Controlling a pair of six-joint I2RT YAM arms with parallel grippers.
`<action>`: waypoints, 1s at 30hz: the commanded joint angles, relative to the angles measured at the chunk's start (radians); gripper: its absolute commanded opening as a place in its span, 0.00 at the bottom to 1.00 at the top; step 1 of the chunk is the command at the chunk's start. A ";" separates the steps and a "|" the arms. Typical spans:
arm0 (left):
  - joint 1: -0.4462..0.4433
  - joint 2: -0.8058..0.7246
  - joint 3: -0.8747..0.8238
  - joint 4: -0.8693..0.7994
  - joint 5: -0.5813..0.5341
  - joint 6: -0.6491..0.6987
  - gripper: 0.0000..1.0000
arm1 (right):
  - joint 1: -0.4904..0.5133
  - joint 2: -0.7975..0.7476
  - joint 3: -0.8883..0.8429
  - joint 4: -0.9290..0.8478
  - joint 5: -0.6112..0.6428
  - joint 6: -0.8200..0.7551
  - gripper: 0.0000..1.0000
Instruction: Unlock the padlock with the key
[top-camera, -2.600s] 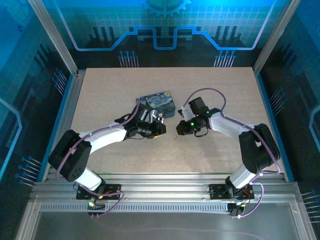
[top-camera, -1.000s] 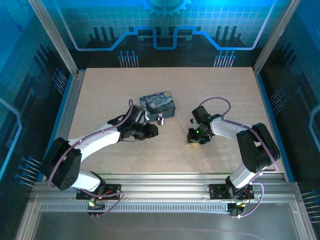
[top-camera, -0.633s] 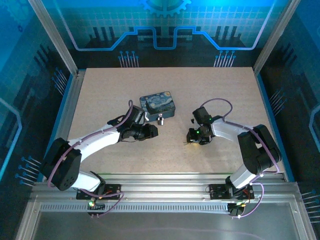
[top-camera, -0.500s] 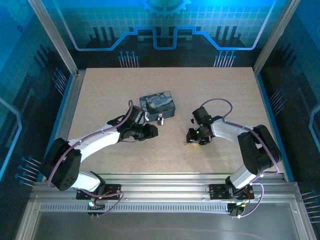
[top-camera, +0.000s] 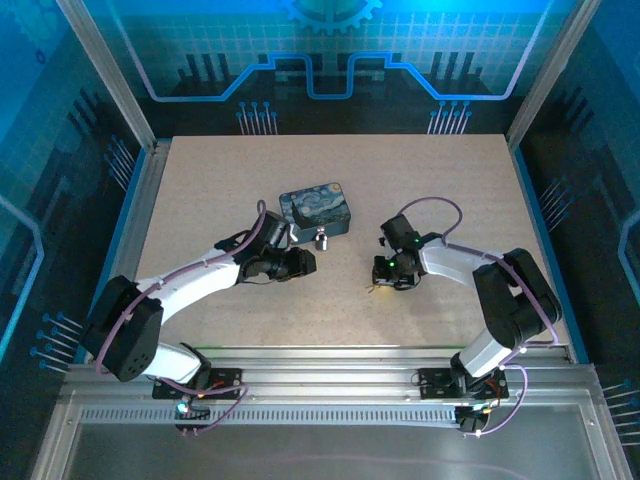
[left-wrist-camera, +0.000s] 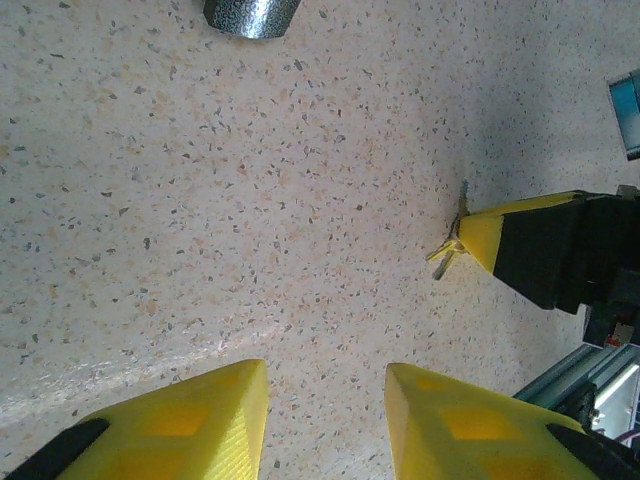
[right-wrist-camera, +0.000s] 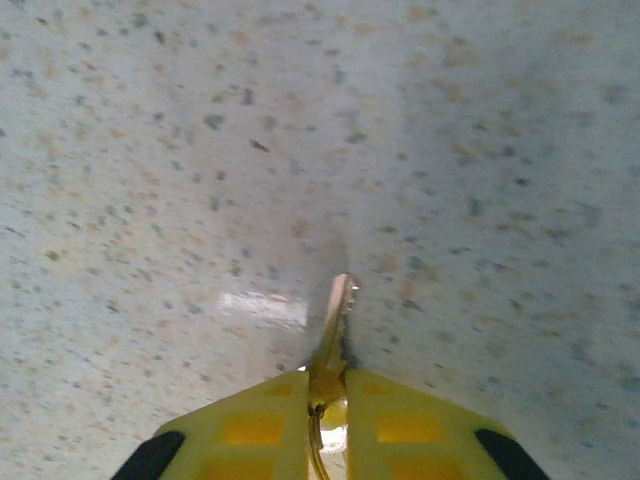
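Observation:
The small padlock (top-camera: 322, 241) hangs on the front of the swirl-painted box (top-camera: 317, 210); its grey metal body (left-wrist-camera: 252, 14) pokes in at the top edge of the left wrist view. My left gripper (top-camera: 303, 262) (left-wrist-camera: 325, 375) is open just left of the padlock, nothing between its yellow fingers. My right gripper (top-camera: 383, 281) (right-wrist-camera: 330, 385) is shut on the thin key (right-wrist-camera: 336, 318), whose blade sticks out forward, its tip low over the table. The left wrist view catches that key (left-wrist-camera: 448, 250) at the right gripper's yellow fingertip (left-wrist-camera: 495, 232).
Speckled beige tabletop (top-camera: 420, 190) extends around both arms. The metal frame rail (top-camera: 330, 360) runs along the near edge, and blue walls enclose the sides and back.
2.6 s ago both grippers were together by the box. They have since drawn apart; over the last second my right gripper edged slightly left with the key, and the left arm stayed put.

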 joint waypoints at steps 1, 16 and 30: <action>0.006 -0.012 -0.011 -0.005 -0.013 0.025 0.37 | 0.063 0.082 -0.063 0.105 -0.109 -0.001 0.06; -0.001 0.040 0.022 0.038 0.043 0.019 0.36 | 0.017 -0.041 -0.084 0.234 -0.253 -0.069 0.00; -0.042 0.124 0.046 0.093 0.100 0.014 0.36 | -0.009 -0.056 -0.079 0.196 -0.254 -0.117 0.00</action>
